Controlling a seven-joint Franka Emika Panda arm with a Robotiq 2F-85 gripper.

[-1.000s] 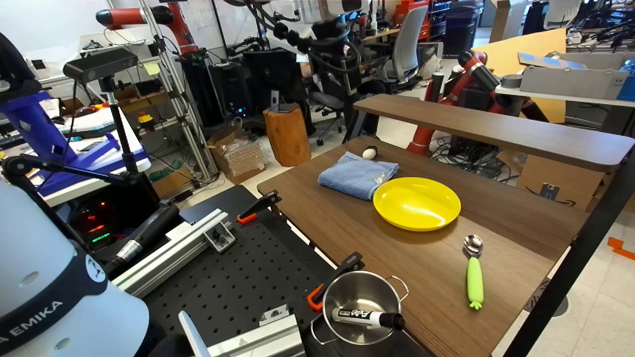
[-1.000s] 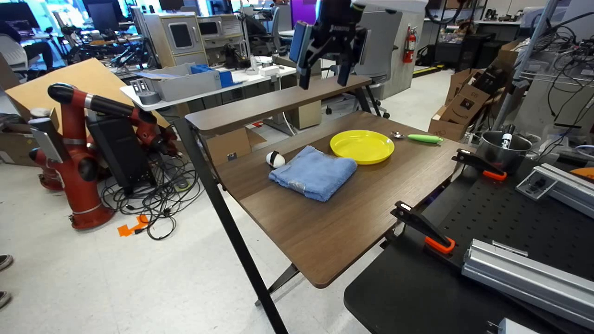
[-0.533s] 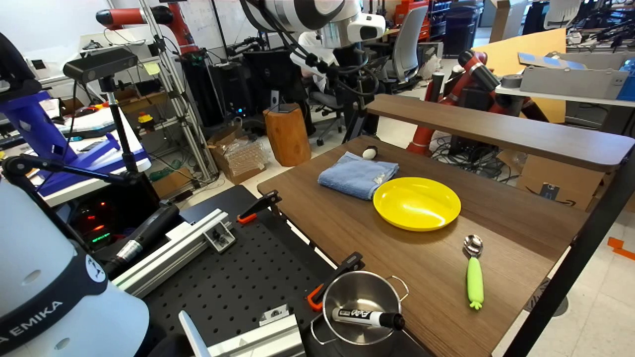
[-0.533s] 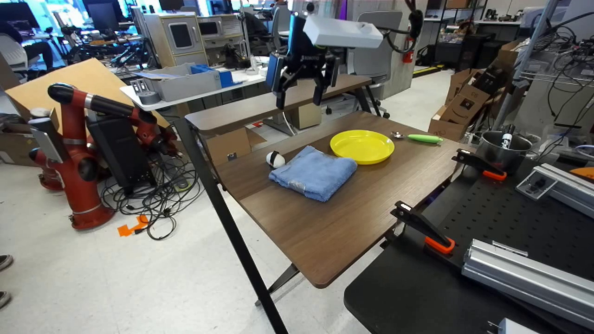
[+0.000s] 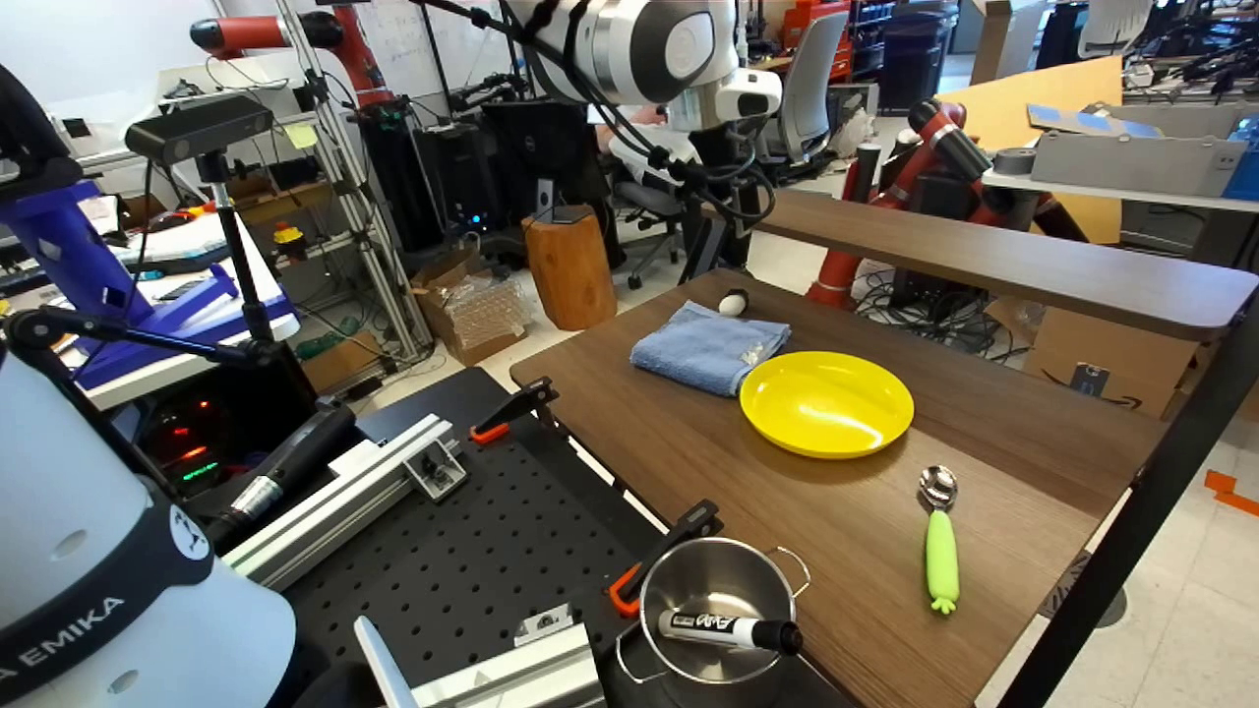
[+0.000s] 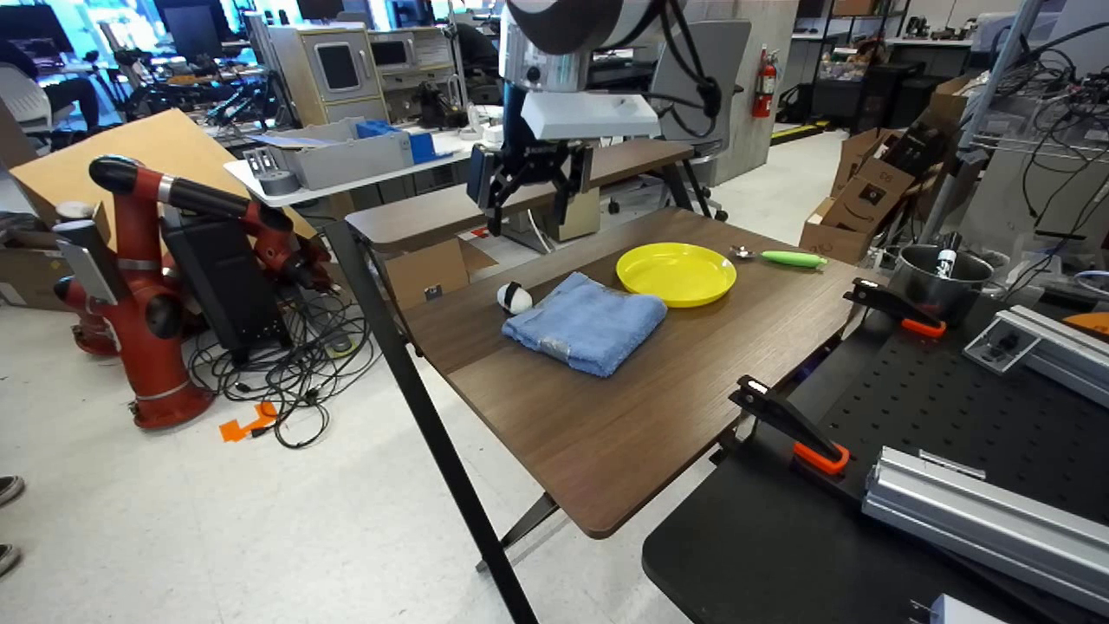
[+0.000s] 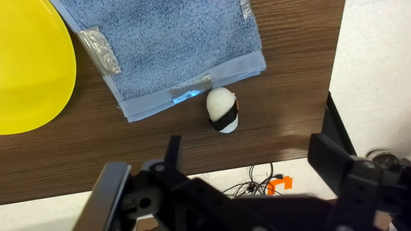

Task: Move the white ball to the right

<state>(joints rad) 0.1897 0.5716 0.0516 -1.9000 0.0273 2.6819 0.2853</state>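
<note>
"Where's the white ball [image 6: 515, 298]?"

"Leftmost on the desk [image 6: 598, 451] in an exterior view, near the far edge, toward the left corner."

"And the tool [image 6: 528, 221]?"

"Hanging above that end, released, jaws apart."

"Further right?"

"A blue towel [image 6: 589, 325] just beside the ball, a yellow plate [image 6: 676, 274], then a green-handled spoon [image 6: 787, 257] by the right edge."

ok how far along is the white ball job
Done: nothing visible; the black-banded white egg-shaped ball lies on the brown wood-grain table beside the folded blue towel. In hand: nothing; the black gripper hangs open above, apart from the ball. Left, probably: grasp, move right, release.
</note>
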